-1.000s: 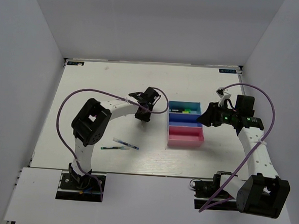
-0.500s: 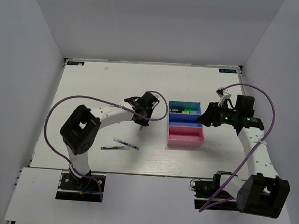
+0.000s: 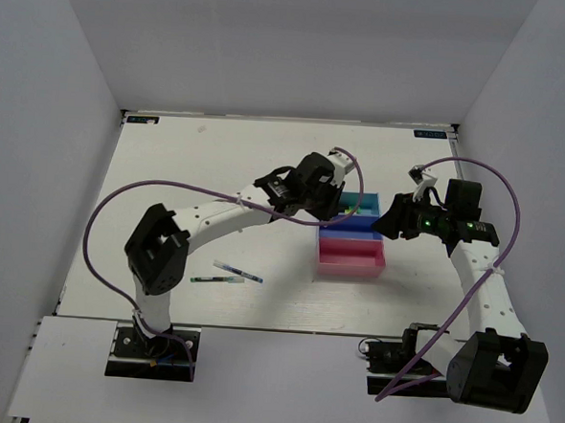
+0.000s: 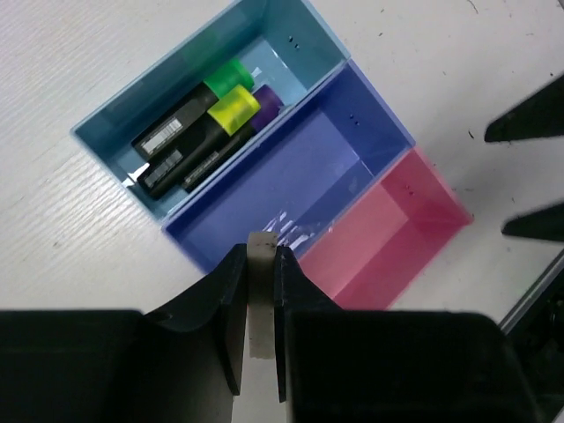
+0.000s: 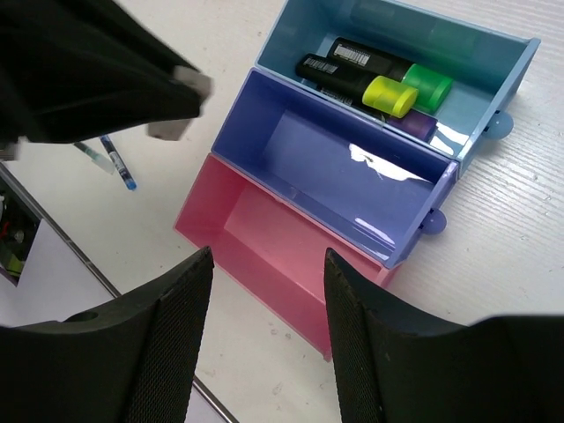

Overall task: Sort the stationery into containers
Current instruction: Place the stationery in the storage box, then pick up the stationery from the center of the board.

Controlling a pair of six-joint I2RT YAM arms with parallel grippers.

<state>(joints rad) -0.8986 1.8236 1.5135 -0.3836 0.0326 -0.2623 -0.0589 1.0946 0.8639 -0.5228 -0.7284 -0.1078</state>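
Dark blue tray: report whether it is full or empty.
Empty. Both wrist views show the dark blue tray with a bare floor; the eraser is clamped in the left pincer.

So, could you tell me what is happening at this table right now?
The left end effector is shut on the small greyish eraser, holding it over the edge of the dark blue tray. Three highlighters already lie in the light blue tray, while two pens lie on the table. The right end effector hangs open beside the dark blue tray, holding nothing.
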